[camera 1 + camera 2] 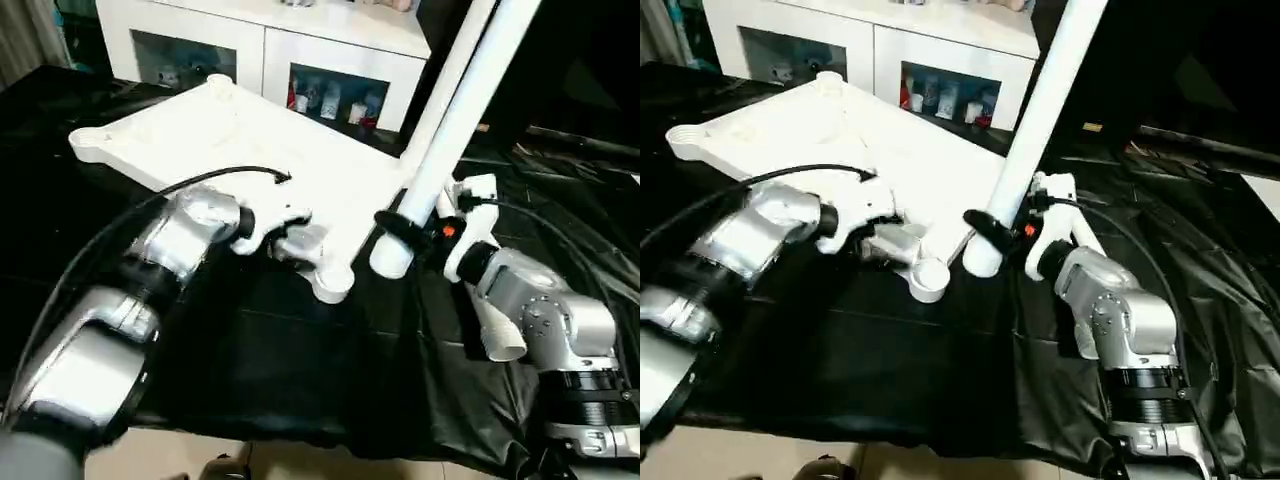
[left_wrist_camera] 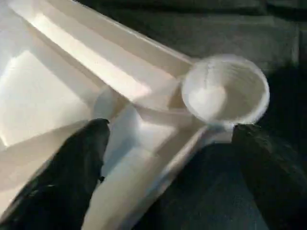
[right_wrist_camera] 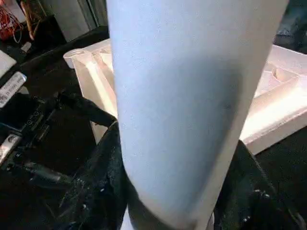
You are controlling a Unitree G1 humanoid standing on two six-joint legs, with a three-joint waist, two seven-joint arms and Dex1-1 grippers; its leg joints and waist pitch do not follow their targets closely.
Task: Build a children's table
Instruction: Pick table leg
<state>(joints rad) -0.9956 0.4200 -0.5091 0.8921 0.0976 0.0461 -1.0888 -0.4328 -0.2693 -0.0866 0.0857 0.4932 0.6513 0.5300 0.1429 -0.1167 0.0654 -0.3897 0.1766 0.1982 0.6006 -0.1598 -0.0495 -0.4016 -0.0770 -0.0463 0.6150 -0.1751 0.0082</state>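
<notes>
On the black-cloth desk (image 1: pixel 300 340) the children's table top (image 1: pixel 240 140) lies upside down, its ribbed underside up, with round sockets at the corners. The near corner socket (image 1: pixel 335 283) juts toward the robot over the dark cloth. The left end effector (image 1: pixel 285 235) sits at that corner: in the left wrist view one black finger (image 2: pixel 72 177) lies on the inner side of the white edge rib and the other is on the outer side below the socket (image 2: pixel 225 91), so the fingers straddle the rim, partly open around it; whether they press it I cannot tell. The right end effector (image 1: pixel 405 235) is closed around a long white tube leg (image 1: pixel 455 100), gripping near its lower end; the leg leans up and away to the right, its bottom end hanging just beside the near socket, not in it. Another white leg (image 1: pixel 497 335) lies on the cloth beside the right forearm. Behind the desk stands a white cabinet (image 1: pixel 270 45) with glass doors.
</notes>
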